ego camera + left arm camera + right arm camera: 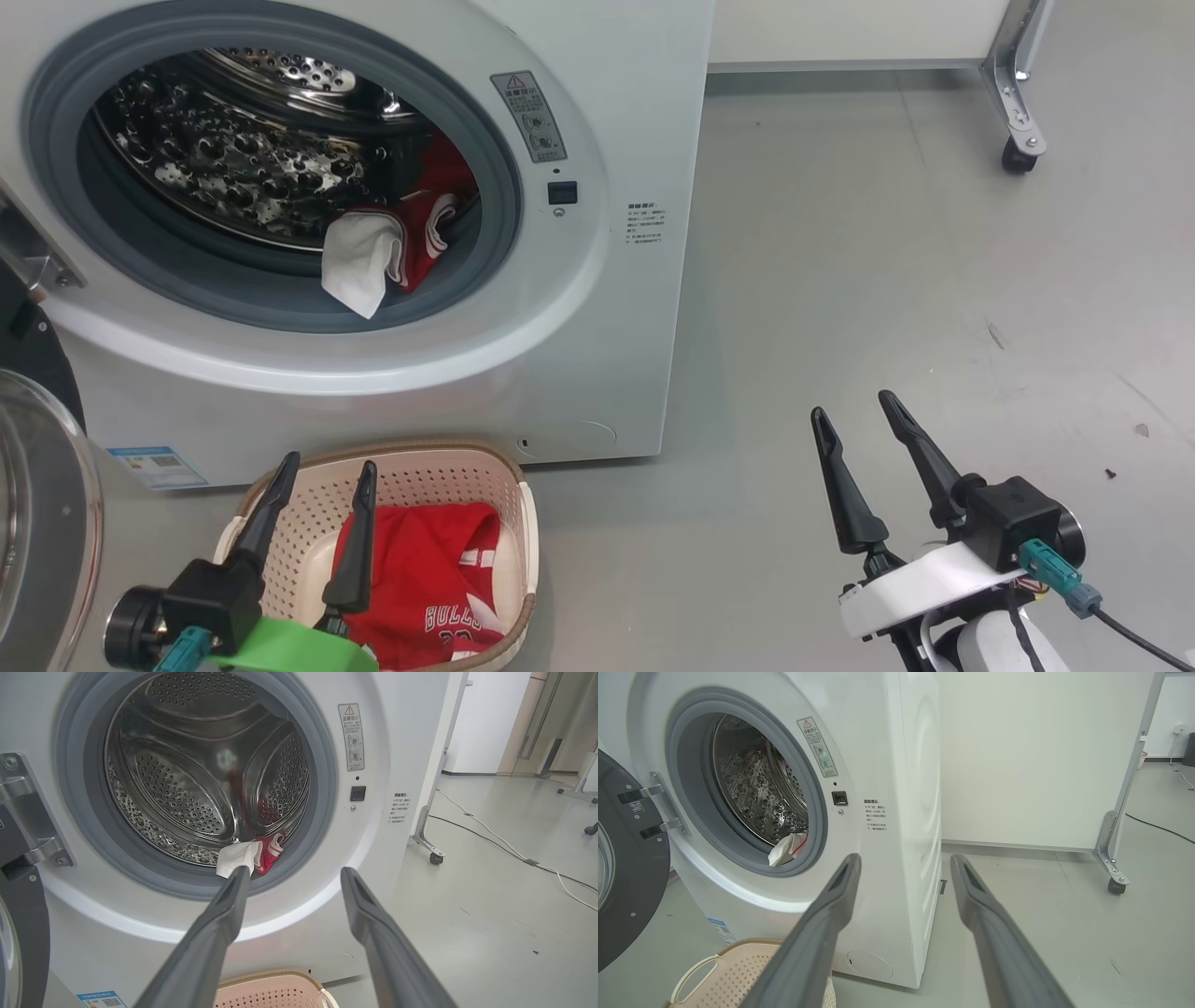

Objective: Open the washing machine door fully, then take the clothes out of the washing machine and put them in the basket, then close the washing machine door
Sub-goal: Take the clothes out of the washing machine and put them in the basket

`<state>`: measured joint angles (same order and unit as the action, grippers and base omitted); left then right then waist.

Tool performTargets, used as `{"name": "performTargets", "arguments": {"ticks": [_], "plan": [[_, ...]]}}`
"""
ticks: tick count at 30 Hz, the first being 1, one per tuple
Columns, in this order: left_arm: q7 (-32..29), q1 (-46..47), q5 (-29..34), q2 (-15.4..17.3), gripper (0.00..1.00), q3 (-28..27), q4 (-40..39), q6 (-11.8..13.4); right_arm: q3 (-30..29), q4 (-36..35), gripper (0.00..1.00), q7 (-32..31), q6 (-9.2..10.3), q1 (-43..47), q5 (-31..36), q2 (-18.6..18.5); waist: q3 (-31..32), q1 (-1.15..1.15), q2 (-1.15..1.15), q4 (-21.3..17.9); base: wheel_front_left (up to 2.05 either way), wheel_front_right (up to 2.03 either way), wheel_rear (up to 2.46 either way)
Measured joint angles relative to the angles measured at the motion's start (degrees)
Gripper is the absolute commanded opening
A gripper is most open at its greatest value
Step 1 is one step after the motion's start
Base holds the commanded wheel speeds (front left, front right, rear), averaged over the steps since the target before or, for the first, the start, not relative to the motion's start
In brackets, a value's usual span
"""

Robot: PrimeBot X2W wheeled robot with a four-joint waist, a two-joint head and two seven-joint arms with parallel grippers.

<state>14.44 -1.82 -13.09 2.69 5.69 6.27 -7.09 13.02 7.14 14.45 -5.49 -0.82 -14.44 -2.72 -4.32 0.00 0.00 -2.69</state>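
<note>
Dark left gripper (330,461): wide open, empty | right gripper (852,404): wide open, empty

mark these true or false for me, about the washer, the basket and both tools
1. The washing machine door stands open. True.
2. The drum is empty. False: a red and white garment lies at its front edge.
3. A red jersey lies in the basket. True.
4. The left tool is shut on cloth. False: it is open and holds nothing.
5. The right tool is inside the drum. False: it is open, over the floor.
</note>
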Motion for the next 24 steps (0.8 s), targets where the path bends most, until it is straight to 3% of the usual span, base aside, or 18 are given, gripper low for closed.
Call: {"name": "performTargets", "arguments": {"ticks": [24], "plan": [[0.0,0.46,0.0,0.13,1.0,-1.41,-2.07,0.25,2.8,-2.86,1.0,0.0,-0.44,-1.69,0.37,0.02,-9.24,0.0,0.0,-1.82,0.0,0.0,0.0]]}}
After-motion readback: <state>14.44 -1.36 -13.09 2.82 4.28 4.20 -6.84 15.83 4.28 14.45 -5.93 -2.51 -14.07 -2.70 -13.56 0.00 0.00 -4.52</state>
